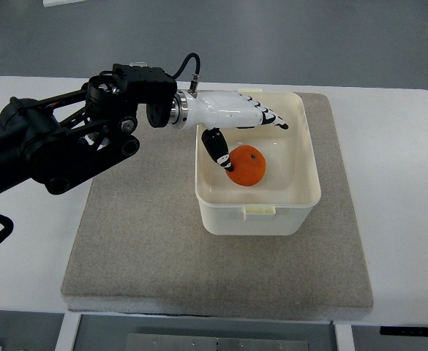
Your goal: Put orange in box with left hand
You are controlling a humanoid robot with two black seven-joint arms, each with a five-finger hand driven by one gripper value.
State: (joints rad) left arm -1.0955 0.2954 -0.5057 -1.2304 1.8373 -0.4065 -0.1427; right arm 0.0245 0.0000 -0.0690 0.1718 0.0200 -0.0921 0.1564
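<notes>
We find the orange (249, 167) inside the box (258, 212), the box on the mat's (148, 256) right half, the mat on the table (400, 183), the left hand (232, 121) above the box's left rear.

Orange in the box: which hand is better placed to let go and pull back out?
Left. The left hand is over the white box, its thumb against the orange resting inside. No right arm shows in the top view.

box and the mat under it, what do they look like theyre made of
Box: probably plastic, cream-white and smooth, slightly see-through at the walls, with moulded tabs on its rim. Mat: looks like felt or dense foam, grey, matte and speckled, with soft edges.
</notes>
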